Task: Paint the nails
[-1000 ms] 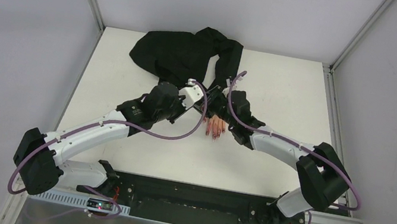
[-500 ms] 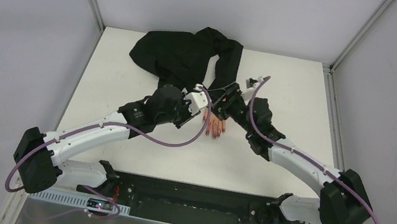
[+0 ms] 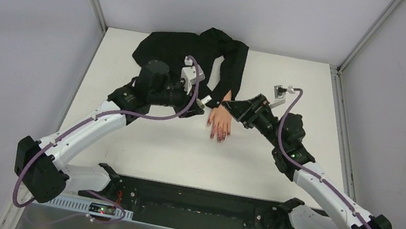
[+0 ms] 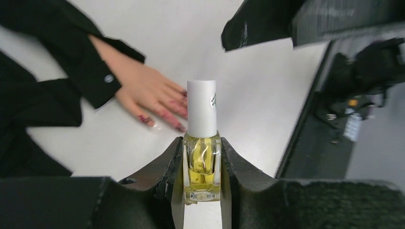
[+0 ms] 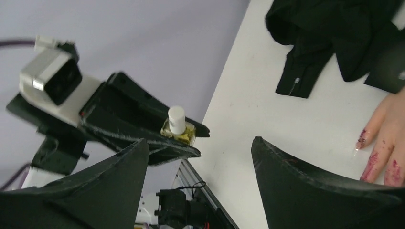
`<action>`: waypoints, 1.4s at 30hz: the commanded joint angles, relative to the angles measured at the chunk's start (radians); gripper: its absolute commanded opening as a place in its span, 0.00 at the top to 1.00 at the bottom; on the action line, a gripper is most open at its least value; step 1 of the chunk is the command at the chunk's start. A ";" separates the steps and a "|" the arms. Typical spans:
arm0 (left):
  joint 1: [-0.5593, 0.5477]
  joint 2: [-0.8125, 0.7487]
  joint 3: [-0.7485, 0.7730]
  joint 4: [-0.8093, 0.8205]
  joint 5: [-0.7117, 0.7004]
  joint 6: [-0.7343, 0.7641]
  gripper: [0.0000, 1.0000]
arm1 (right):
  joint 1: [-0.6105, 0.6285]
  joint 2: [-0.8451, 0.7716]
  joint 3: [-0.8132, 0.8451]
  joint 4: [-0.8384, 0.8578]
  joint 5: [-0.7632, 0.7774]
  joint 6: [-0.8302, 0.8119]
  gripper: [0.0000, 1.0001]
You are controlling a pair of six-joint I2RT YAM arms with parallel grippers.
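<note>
**Desk:** Where are the nails?

**Operator:** I see the nails (image 3: 219, 135) on the mannequin hand (image 3: 221, 121); it lies palm down near the middle of the white table (image 3: 279, 163), fingers pointing toward the arm bases; the tips look dark red and smeared, and I count only some of them from either wrist camera. Its black sleeve (image 3: 233, 70) runs back to a heap of black cloth (image 3: 173, 51) at the far edge.

**Desk:** And your left side?

**Operator:** My left gripper (image 4: 202, 151) is clamped on the polish bottle (image 4: 202, 167); both fingers press its glass sides; the yellowish liquid shows between them and the white cap (image 4: 201, 107) is on. From above, the gripper sits just left of the cuff; in the wrist view the hand lies beyond the bottle, apart from it.

**Desk:** Right side?

**Operator:** My right gripper (image 5: 199, 142) stands with its jaws spread wide and nothing between them; it sits just right of the mannequin's wrist, facing the left gripper across the hand; in its own camera the painted fingertips lie beside its right finger (image 5: 305, 191); I cannot tell whether they touch.
</note>
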 commanded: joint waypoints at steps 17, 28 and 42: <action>0.045 0.070 0.130 0.083 0.728 -0.245 1.00 | 0.046 -0.046 -0.086 0.561 -0.384 -0.154 0.35; 0.045 0.073 0.128 0.087 0.734 -0.244 1.00 | 0.108 0.012 -0.034 0.536 -0.368 -0.190 0.56; 0.045 0.071 0.124 0.087 0.720 -0.236 1.00 | 0.125 0.024 -0.025 0.484 -0.303 -0.214 1.00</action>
